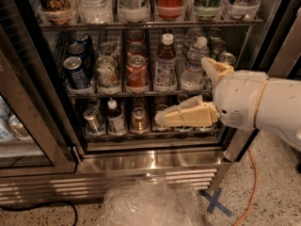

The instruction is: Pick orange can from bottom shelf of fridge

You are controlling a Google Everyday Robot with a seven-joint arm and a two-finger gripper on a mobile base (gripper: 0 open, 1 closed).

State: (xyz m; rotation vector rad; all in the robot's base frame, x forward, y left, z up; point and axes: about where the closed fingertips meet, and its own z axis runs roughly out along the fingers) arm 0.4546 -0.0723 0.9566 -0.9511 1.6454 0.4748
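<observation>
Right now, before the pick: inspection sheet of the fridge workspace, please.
Surface: bottom wire shelf of the stainless glass-door fridge, lanes stocked.
Job's things: small orange-copper can, upright, middle lane.
Clutter: white-capped dark bottle left of it; red Coca-Cola can one shelf up.
Gripper: cream robot gripper at bottom-shelf height, right of the can.
Cables: orange cable and black cable on floor.
Surroundings: crumpled clear plastic sheet, blue tape cross on speckled floor.

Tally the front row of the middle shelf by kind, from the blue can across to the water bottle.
Cans: 3 (blue can, pale can, red can)
Bottles: 2 (brown bottle, water bottle)
Total: 5
The gripper is lower, at the bottom shelf, right of the orange can.
</observation>
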